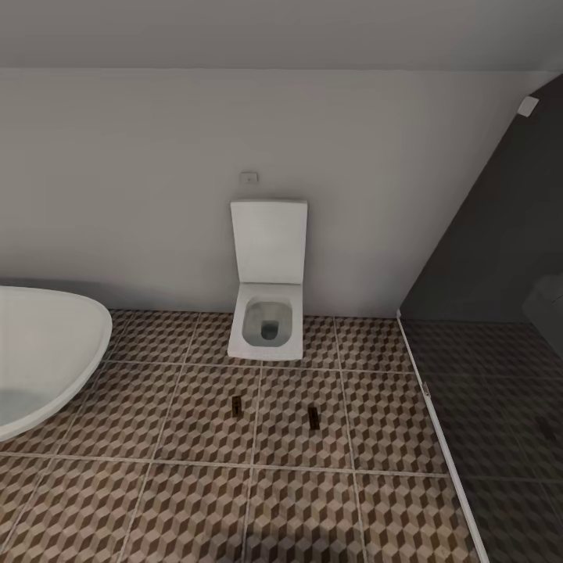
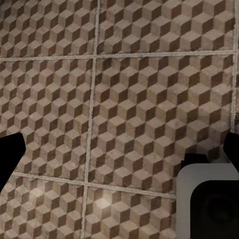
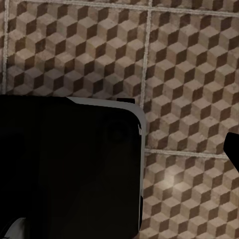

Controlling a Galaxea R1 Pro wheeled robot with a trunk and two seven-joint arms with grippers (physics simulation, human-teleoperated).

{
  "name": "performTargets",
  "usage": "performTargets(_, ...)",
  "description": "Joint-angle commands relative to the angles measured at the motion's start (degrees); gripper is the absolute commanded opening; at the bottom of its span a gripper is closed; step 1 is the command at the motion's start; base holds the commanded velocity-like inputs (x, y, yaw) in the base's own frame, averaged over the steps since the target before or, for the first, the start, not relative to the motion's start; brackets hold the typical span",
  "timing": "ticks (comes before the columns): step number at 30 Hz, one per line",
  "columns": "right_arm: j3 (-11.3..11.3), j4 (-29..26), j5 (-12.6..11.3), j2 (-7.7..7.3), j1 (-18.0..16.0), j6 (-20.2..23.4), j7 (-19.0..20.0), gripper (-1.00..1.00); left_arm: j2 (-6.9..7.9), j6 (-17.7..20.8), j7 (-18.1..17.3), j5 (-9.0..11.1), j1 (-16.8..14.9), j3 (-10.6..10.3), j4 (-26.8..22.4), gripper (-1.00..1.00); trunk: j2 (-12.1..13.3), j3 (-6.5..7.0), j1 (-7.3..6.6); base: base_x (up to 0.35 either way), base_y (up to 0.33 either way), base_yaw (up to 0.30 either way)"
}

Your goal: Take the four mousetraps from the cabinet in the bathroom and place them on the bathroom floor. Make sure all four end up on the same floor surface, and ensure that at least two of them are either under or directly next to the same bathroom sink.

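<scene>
Mousetraps (image 1: 235,403) (image 1: 313,417) on bathroom floor (image 1: 195,485), before toilet (image 1: 267,328), bathtub (image 1: 47,352) beside

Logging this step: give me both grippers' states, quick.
Left gripper: open, fingertips wide apart over the bathroom floor, holding nothing.
Right gripper: cannot be told.

The floor (image 1: 195,485) runs from the near edge back to the wall (image 1: 156,195). A toilet (image 1: 267,313) stands at the floor's far edge against the wall, its lid (image 1: 270,241) up and leaning on the wall, a small plate (image 1: 249,177) on the wall just above it. Two mousetraps lie on the floor in front of the toilet, well apart: one (image 1: 236,403) to the left, the other (image 1: 313,417) to the right and slightly nearer. A tub (image 1: 47,352) sits at the left edge of the floor. To the right, a strip (image 1: 442,446) crosses the floor with a panel (image 1: 500,258) rising from it.
</scene>
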Motion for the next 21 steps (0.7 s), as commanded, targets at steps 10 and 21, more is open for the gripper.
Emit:
performTargets(10, 0.16, 0.05, -0.22, -0.02, -0.03, -0.19, 0.22, 1.00, -0.05, -0.25, 0.25, 0.15, -0.07, -0.49, 0.18, 1.00, -0.09, -0.08, 0.03, 0.000, 0.000, 0.000)
performTargets(21, 0.15, 0.04, -0.22, -0.02, -0.03, -0.19, 0.22, 1.00, -0.05, -0.25, 0.25, 0.15, -0.07, -0.49, 0.18, 1.00, -0.09, -0.08, 0.03, 0.000, 0.000, 0.000)
